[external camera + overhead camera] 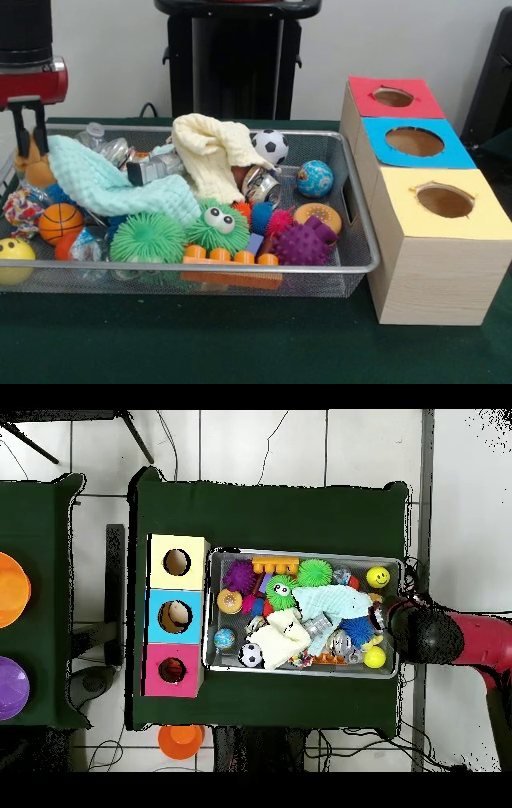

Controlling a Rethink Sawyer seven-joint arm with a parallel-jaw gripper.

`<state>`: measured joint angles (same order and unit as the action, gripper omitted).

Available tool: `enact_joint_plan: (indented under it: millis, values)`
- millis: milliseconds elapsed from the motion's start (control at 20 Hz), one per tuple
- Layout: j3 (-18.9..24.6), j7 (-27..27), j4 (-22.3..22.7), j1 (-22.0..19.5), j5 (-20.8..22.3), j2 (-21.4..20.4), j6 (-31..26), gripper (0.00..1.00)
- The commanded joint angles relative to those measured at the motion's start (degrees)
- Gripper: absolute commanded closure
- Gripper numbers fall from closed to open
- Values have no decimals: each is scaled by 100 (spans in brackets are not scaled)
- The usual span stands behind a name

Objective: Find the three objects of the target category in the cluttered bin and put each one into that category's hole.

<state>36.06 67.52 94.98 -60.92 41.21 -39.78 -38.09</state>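
A wire basket (391, 674) full of toys sat on the green worktop (300, 514), just beside a box (152, 616) with yellow, blue and red tops. The red arm (470, 639) reached over the basket's end farthest from the box.

Light is even and soft, rather bright, with only weak shadows under the wooden box (432, 232) on the green surface (240, 344). Front view is slightly blurry; small highlights shine on metal cans (262, 186).

Red and black arm (470, 639) reaching in over the table's short edge, wrist vertical, gripper (27, 138) pointing straight down, fingers (40, 128) slightly parted, closed around something tan.
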Motion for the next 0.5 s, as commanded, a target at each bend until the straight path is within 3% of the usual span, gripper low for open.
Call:
enact_joint_plan:
  millis: [50, 500]
  values:
    - [333, -96, 500, 231, 136, -172, 657, 100]
    - [558, 408, 723, 150, -407, -538, 1237, 100]
